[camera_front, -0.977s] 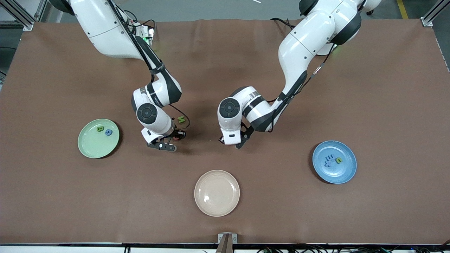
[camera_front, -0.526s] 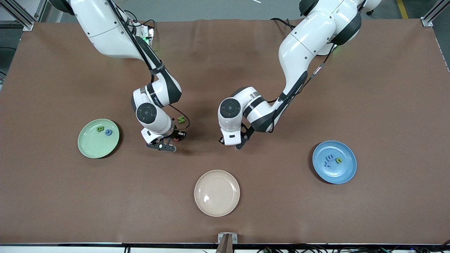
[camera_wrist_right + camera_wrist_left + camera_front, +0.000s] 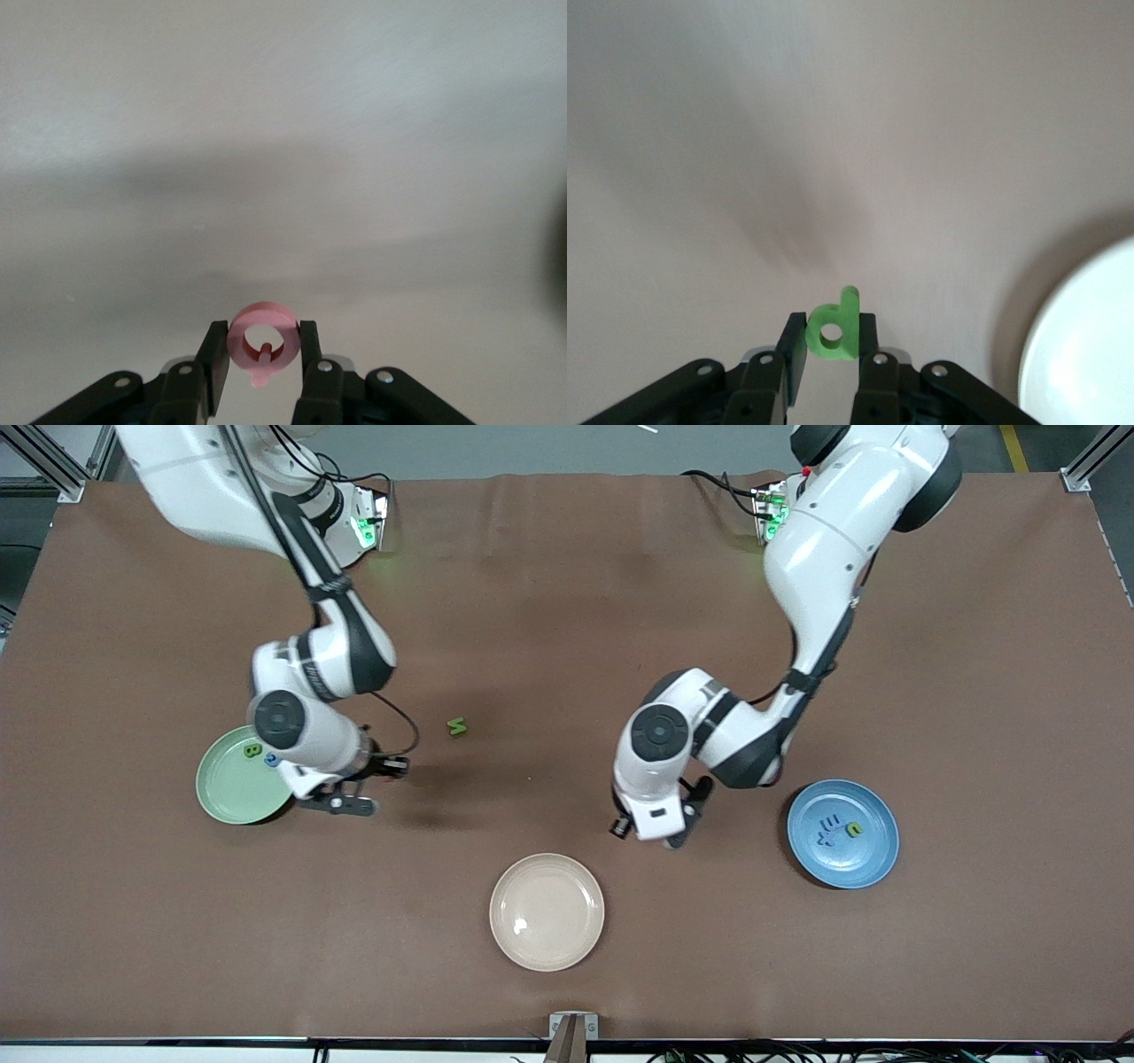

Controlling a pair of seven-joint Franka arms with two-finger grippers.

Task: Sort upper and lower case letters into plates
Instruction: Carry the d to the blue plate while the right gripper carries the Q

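Observation:
My right gripper [image 3: 341, 805] is shut on a pink-red letter Q [image 3: 261, 341] over the table just beside the mint green plate [image 3: 221, 793]. That plate holds a green B [image 3: 252, 751] and a blue letter [image 3: 272, 760], partly hidden by the right arm. My left gripper [image 3: 663, 834] is shut on a green letter d [image 3: 834, 329] over the table well short of the sky blue plate [image 3: 873, 864]. That plate holds two blue letters [image 3: 828, 829] and a green one [image 3: 854, 829]. A green M [image 3: 456, 726] lies on the table between the arms.
A beige plate [image 3: 547, 948] with nothing in it stands near the table's front edge, midway between the arms. A pale plate rim [image 3: 1090, 354] shows at the edge of the left wrist view. The brown table [image 3: 567, 576] carries nothing else.
The right arm swung with its pink-red letter from beside the green M to the mint plate's edge. The left arm moved with its green letter toward the blue plate.

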